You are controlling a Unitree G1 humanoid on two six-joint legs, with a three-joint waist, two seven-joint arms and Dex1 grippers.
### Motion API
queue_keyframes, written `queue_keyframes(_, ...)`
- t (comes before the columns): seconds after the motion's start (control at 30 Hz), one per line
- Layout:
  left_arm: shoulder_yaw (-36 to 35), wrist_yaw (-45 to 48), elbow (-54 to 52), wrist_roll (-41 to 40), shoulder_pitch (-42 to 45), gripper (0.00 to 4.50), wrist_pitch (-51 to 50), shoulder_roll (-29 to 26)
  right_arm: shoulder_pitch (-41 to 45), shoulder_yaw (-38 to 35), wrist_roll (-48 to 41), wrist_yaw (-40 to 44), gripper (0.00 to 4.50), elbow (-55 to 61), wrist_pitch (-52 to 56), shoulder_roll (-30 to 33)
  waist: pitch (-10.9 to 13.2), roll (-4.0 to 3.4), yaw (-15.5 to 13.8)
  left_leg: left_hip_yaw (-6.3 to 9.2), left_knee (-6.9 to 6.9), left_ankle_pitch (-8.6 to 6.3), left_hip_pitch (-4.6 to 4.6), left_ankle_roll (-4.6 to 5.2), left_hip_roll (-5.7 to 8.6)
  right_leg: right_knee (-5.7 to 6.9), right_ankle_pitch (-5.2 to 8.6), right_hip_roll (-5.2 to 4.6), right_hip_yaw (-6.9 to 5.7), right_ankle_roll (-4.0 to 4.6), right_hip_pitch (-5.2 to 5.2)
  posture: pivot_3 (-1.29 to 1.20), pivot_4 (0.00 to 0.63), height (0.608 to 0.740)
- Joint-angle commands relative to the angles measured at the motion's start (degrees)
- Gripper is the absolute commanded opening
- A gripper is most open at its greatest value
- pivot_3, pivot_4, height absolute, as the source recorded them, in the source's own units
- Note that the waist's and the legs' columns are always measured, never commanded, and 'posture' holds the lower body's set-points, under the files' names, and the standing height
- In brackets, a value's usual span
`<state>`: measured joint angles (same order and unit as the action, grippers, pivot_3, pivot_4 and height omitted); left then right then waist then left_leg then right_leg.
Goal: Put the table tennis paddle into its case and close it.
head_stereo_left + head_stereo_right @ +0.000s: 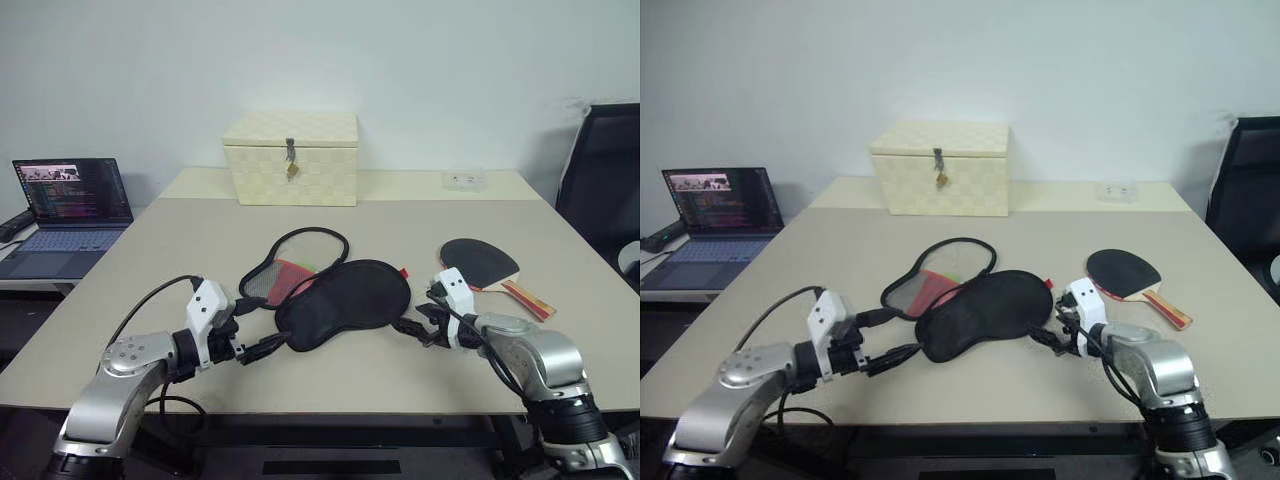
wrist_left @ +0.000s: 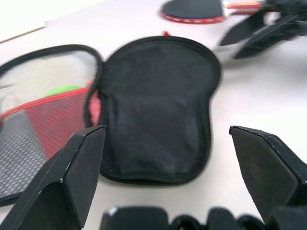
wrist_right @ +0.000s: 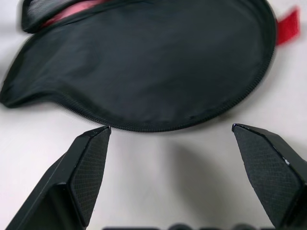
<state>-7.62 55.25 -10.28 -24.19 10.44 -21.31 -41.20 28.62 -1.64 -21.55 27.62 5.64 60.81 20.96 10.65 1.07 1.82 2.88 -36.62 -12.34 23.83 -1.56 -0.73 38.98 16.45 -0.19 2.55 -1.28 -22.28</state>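
**Case spread open mid-tabletop, paddle to its right**

A beige tabletop is seen against a white wall, with a cream latched box at the far edge and a laptop on a side desk to the left. The case is laid open at the centre (mesh half to the left); the table tennis paddle rests just right of it, apart. Bare surface is left along the near edge. The left end effector and right end effector are held open, empty, flanking the case. The zip edge is shown closely in the right wrist view.

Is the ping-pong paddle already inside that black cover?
No, the table tennis paddle lies bare on the table, to the right of the opened case.
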Motion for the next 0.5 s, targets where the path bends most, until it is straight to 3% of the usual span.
queue_keyframes(0.03, -0.47, 3.16, 0.14, -1.30, 1.39, 4.50, 0.16, -2.23, 1.62, -3.10, -0.95, -3.00, 4.45, -1.95, 2.00, -1.93, 0.00, -0.01, 0.01, 0.00, 0.02, 0.00, 0.00, 0.00, 0.00, -0.01, 0.00, 0.00, 0.00, 0.00, -0.01, 0.00, 0.150, 0.740)
queue_keyframes(0.23, -0.27, 6.64, -1.46, -3.38, 3.02, 4.50, -2.42, -4.41, 4.25, -4.13, -3.17, -4.63, 4.45, -4.64, 5.62, -7.19, -0.01, 0.01, 0.20, -0.05, 0.04, 0.00, -0.06, 0.00, -0.04, 0.01, 0.01, 0.03, 0.03, 0.00, 0.01, 0.00, 0.150, 0.740)
queue_keyframes(0.5, -2.51, 8.70, -4.82, -7.21, 2.12, 4.50, -6.92, -8.37, 11.19, -5.86, -5.02, -9.01, 4.45, -9.69, 5.83, -19.79, 0.00, 0.00, 1.82, -0.02, 0.36, 0.01, -0.18, 0.00, -0.21, 0.07, 0.08, 0.15, 0.12, 0.17, -0.09, 0.00, 0.150, 0.740)
